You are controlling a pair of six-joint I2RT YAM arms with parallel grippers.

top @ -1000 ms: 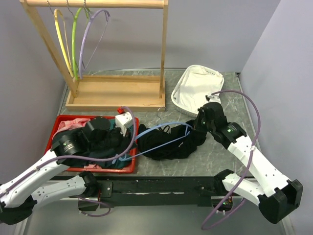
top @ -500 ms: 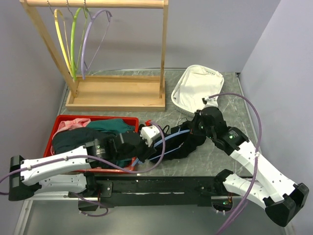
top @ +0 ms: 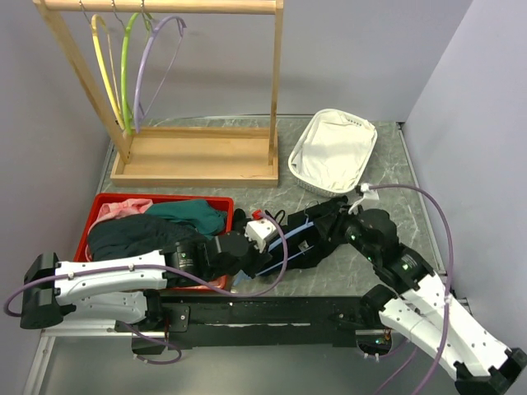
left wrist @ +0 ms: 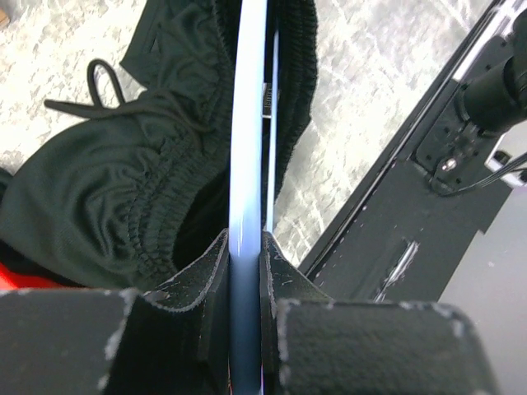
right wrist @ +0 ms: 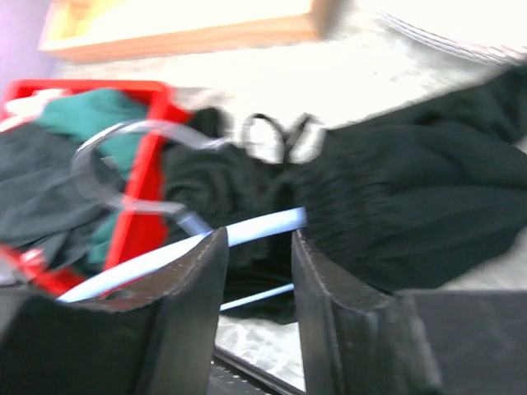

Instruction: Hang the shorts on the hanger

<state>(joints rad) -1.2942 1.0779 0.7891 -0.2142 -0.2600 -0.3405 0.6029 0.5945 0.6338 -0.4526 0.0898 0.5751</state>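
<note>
Found the shorts bunched in a dark heap on the table, just beside the red bin and between the two wrists. Could hardly separate black cloth from black arm parts in the top view.

From the left wrist, saw the hanger as a light blue bar running up the middle. Noted the left gripper closed tight on it, both fingers pressing the bar. Lost the bar's near end between the fingers. Saw the gathered waistband and a drawstring of the shorts to the left of the bar, and could not see the hook.

Got only a blurred right wrist view. Noted the right gripper with jaws apart, gripping nothing. Saw the blue bar crossing past the gap, and could not tell if it touched them.
</note>
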